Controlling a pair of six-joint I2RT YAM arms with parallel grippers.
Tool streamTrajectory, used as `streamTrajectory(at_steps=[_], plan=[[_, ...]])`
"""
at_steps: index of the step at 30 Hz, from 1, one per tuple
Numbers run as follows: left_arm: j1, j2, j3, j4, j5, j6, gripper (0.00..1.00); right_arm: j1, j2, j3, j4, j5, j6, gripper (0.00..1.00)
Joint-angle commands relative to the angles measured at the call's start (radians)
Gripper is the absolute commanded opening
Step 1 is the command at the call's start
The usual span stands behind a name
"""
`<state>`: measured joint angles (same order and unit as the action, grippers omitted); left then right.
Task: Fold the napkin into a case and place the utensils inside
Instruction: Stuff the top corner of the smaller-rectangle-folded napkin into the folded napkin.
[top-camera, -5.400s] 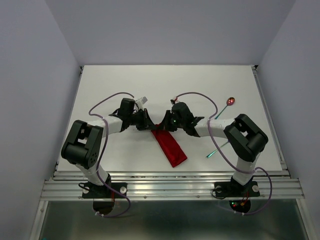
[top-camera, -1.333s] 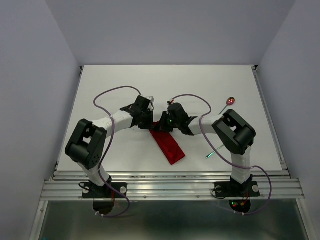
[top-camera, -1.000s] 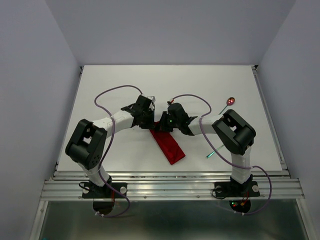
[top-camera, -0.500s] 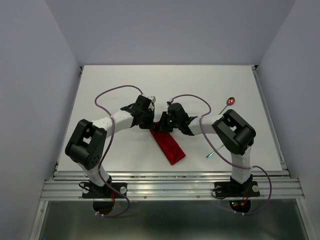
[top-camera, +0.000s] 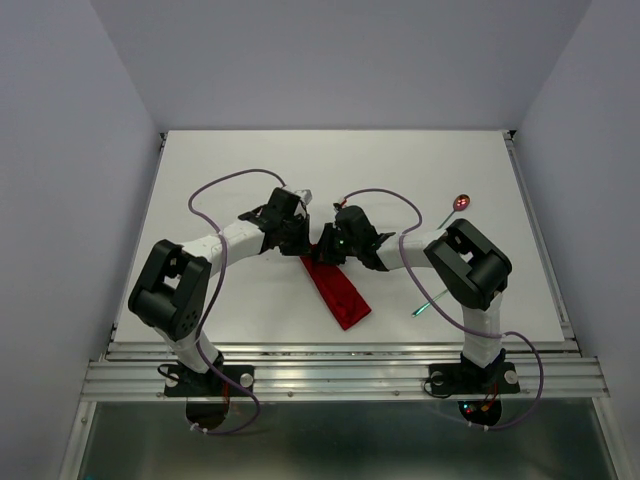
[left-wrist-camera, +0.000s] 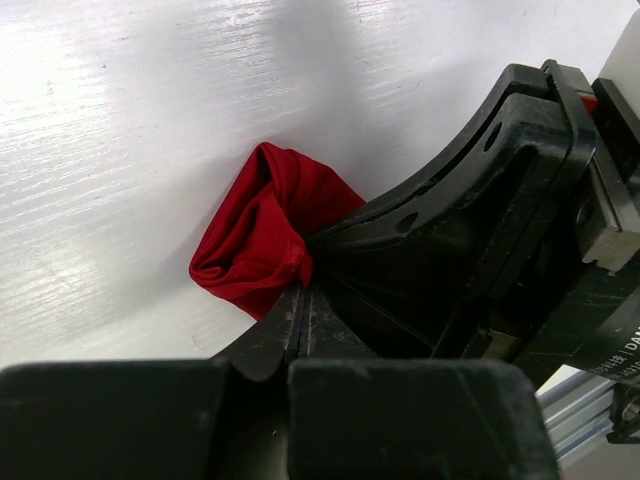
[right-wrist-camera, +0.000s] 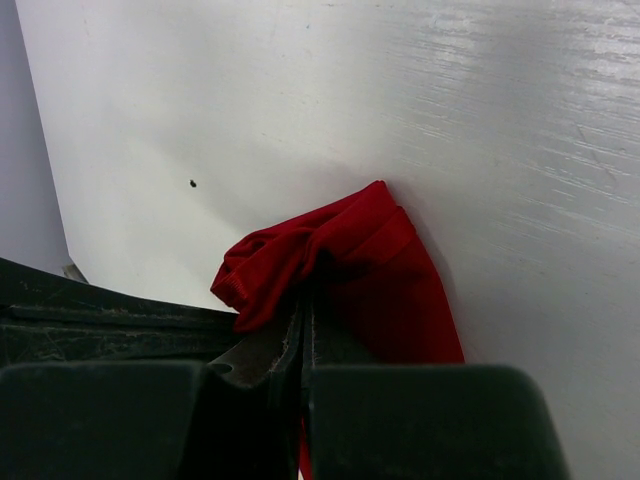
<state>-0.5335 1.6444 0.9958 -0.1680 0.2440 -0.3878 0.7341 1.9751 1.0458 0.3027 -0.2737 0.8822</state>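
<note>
The red napkin (top-camera: 340, 293) lies as a narrow folded strip slanting toward the near right of the table. Its far end is bunched up (left-wrist-camera: 262, 235) between the two grippers. My left gripper (top-camera: 304, 247) is shut on that bunched end, its tips (left-wrist-camera: 303, 292) pinching the cloth. From the other side, my right gripper (top-camera: 322, 251) is shut on the same end (right-wrist-camera: 305, 296), with the strip (right-wrist-camera: 395, 290) running under it. The spoon with the red bowl (top-camera: 461, 203) lies at the far right. The teal-handled fork (top-camera: 425, 306) lies beside the right arm.
The right gripper's black body (left-wrist-camera: 470, 230) fills the right of the left wrist view, almost touching my left fingers. The white table (top-camera: 230, 170) ends in a metal rail (top-camera: 340, 372) at the near edge. Grey walls stand on three sides.
The left gripper has closed on the napkin's bunched end, and its wrist has turned. The right arm has stayed put, and so has the strip.
</note>
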Motion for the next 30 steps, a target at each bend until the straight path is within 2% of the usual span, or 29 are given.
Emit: streamTrajectory(at_steps=[1, 5, 8, 16, 21, 30], plan=[[-0.002, -0.052, 0.012, 0.047, 0.051, -0.014, 0.00, 0.013, -0.010, 0.048, 0.064, -0.007, -0.006, 0.01], [0.000, -0.041, -0.002, 0.053, 0.048, -0.017, 0.00, 0.013, 0.051, 0.074, 0.058, -0.019, 0.000, 0.01], [0.000, -0.028, -0.009, 0.055, 0.034, -0.019, 0.00, 0.013, 0.036, 0.057, 0.058, -0.032, -0.005, 0.01], [0.020, -0.008, -0.016, 0.071, 0.041, -0.028, 0.00, 0.013, -0.108, -0.009, 0.035, -0.061, -0.028, 0.02], [0.026, -0.009, -0.016, 0.073, 0.055, -0.031, 0.00, 0.013, -0.218, -0.070, -0.013, -0.036, -0.055, 0.12], [0.027, 0.008, -0.002, 0.078, 0.080, -0.028, 0.00, 0.013, -0.334, -0.174, -0.126, 0.059, -0.088, 0.11]])
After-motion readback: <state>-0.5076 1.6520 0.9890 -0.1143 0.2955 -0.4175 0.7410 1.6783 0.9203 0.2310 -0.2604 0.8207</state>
